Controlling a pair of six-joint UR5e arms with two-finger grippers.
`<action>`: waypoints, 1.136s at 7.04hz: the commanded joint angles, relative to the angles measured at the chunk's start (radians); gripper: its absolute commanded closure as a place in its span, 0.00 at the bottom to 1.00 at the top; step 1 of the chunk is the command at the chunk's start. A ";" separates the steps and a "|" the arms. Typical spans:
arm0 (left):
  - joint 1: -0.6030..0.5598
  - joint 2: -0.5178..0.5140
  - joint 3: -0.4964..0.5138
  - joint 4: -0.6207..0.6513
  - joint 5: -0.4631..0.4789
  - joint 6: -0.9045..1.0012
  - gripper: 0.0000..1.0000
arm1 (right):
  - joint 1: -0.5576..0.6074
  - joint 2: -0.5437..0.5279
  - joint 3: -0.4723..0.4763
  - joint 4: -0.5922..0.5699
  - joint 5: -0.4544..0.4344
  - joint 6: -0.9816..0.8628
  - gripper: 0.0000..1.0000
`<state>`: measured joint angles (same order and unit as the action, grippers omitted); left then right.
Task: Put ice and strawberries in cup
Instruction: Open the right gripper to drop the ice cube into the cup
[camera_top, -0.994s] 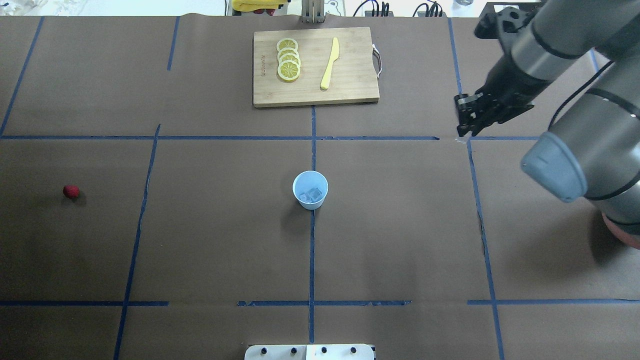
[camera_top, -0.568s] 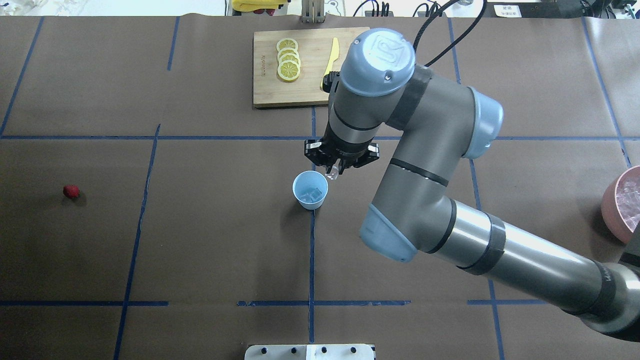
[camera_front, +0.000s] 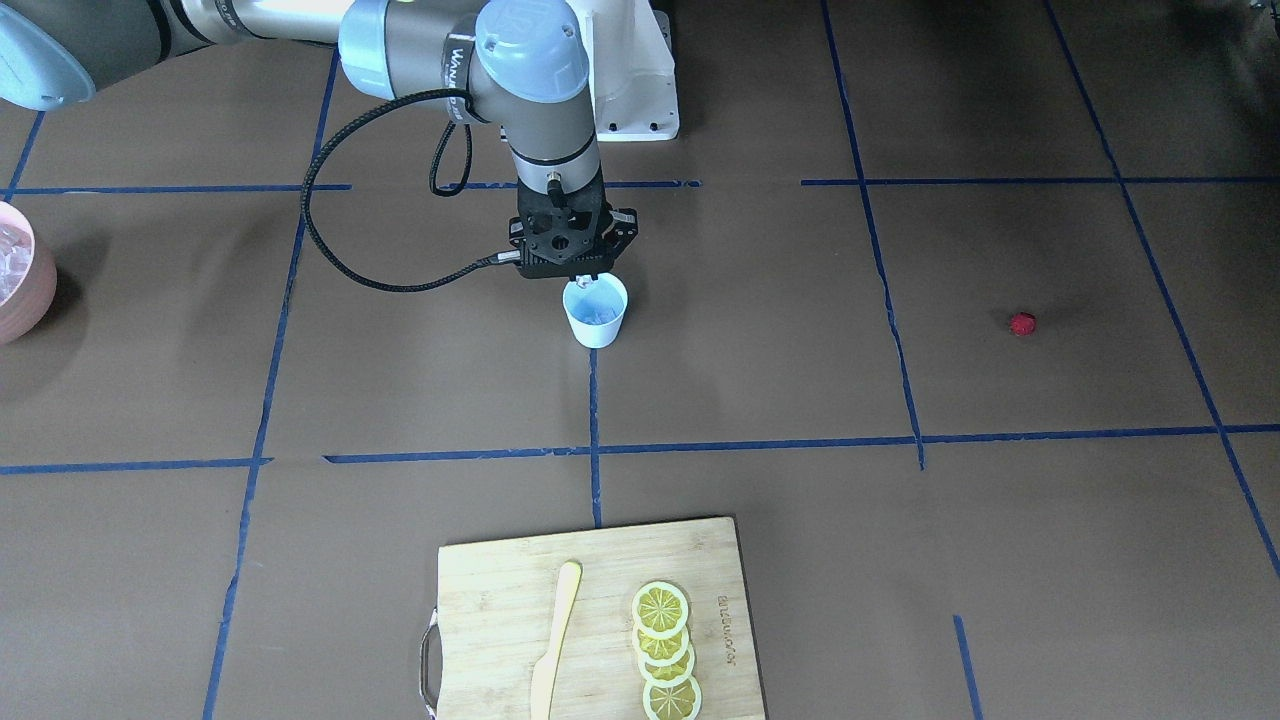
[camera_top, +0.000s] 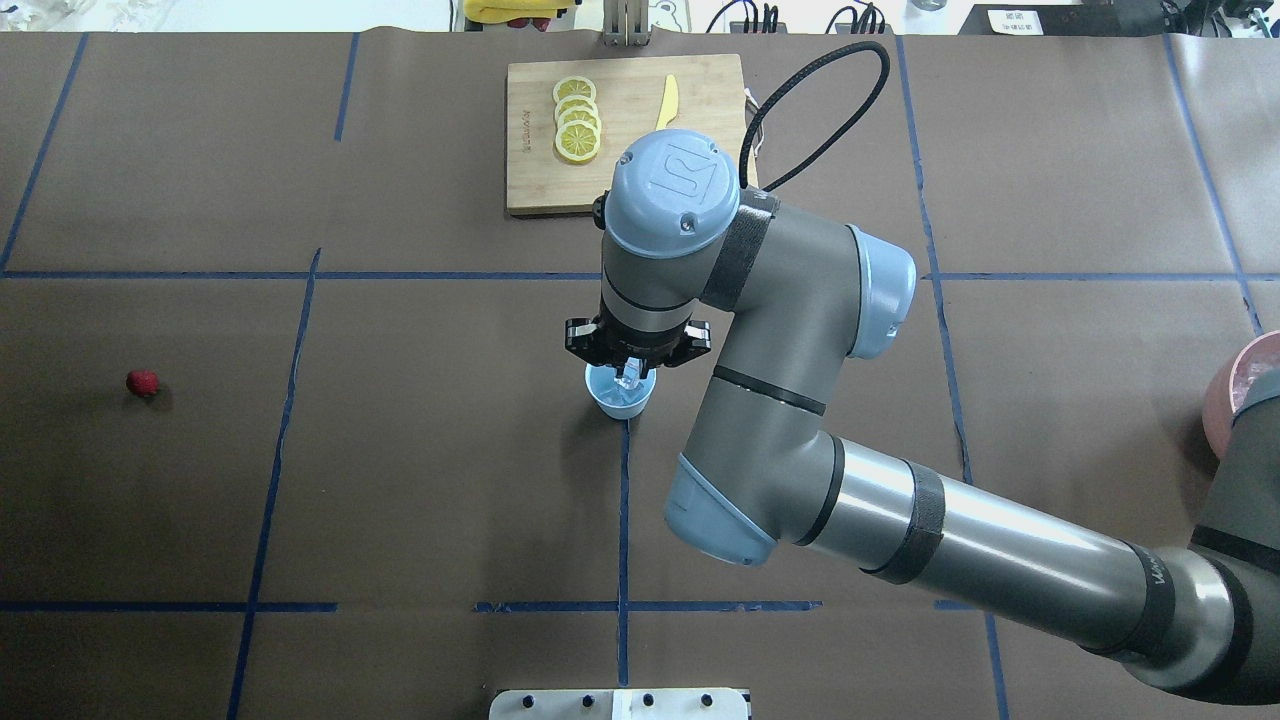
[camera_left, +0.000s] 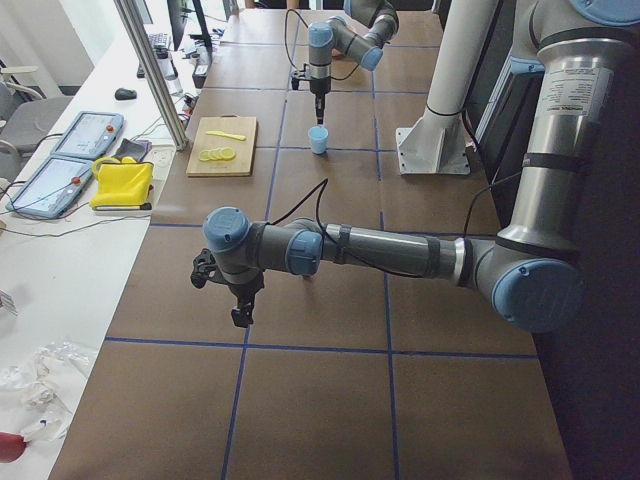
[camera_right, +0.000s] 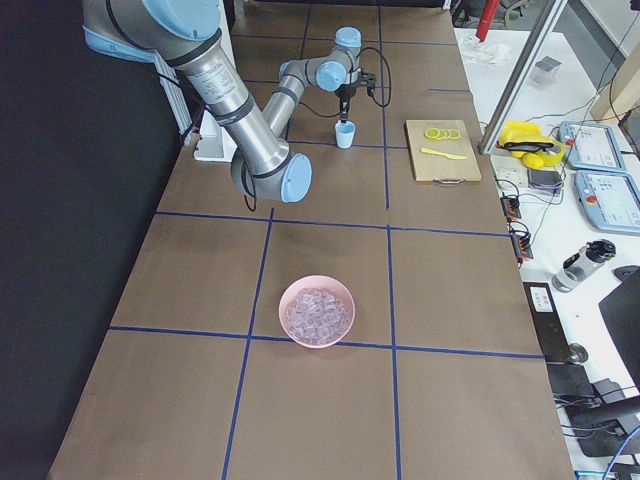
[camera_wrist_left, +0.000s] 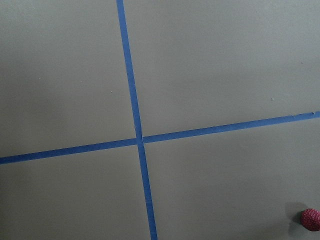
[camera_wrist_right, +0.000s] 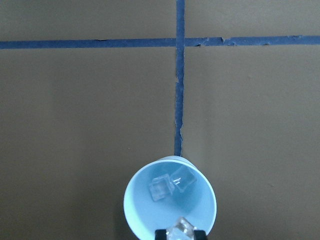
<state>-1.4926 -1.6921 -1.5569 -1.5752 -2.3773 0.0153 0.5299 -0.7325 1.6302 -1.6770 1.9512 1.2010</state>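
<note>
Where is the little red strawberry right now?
In the overhead view the strawberry lies alone on the brown table at the far left, well away from the cup in the middle, where the right pincer holds an ice cube.

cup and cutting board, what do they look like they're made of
Small white cup with pale blue inside: likely paper or thin plastic; matte, thin rim.
Rectangular tan cutting board: wood, probably bamboo; faint grain strips, dull finish.

Bright, even light; soft shadows.
</note>
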 joint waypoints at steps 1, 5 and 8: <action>0.000 0.000 0.000 0.000 0.000 0.000 0.00 | -0.004 0.039 -0.042 0.000 -0.005 -0.001 1.00; 0.000 -0.006 0.008 0.000 0.001 0.000 0.00 | -0.001 0.051 -0.061 0.000 -0.006 -0.008 0.96; 0.000 -0.006 0.006 0.001 0.001 0.000 0.00 | 0.015 0.051 -0.059 0.022 -0.005 -0.014 0.26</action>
<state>-1.4926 -1.6980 -1.5494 -1.5750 -2.3762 0.0154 0.5384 -0.6807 1.5705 -1.6623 1.9465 1.1909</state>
